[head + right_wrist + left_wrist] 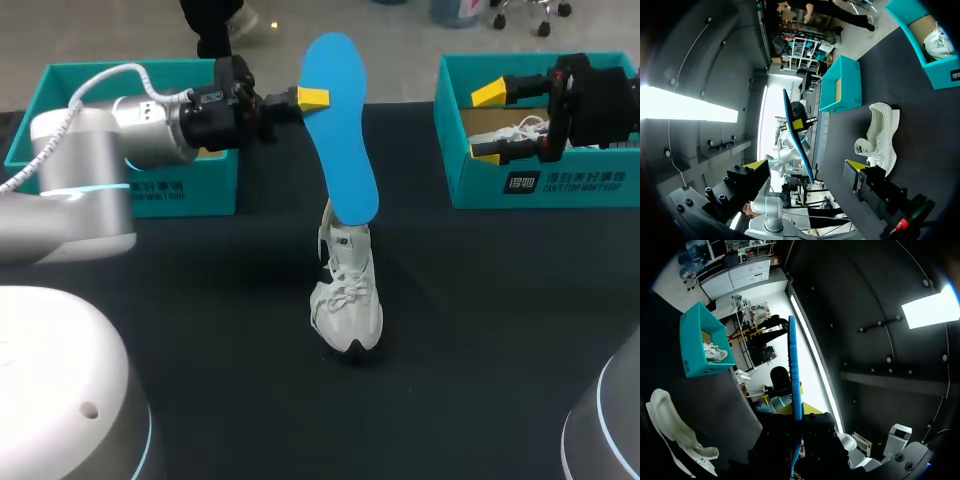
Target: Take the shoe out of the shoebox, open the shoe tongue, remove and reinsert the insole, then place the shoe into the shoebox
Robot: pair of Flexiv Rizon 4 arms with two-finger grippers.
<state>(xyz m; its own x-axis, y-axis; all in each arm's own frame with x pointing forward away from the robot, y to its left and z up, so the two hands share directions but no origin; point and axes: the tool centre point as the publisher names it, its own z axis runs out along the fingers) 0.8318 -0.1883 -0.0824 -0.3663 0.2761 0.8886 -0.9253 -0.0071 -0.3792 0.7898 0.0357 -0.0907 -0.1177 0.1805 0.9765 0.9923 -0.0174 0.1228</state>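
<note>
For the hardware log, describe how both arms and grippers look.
The left arm has rounded silver-grey links, a glowing cyan ring at a joint and a white cable running to a black wrist. The left gripper is black with yellow tips. The right arm shows a black wrist section and a grey link with a light ring; the right gripper is likewise black with yellow tips.

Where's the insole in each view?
Head: insole upright at centre, in the left end effector, over the shoe.
Left wrist: insole edge-on, straight ahead; shoe off to one side.
Right wrist: insole edge-on, ahead of the open right end effector, near the shoe.
Shared landmark: the white shoe.
</note>
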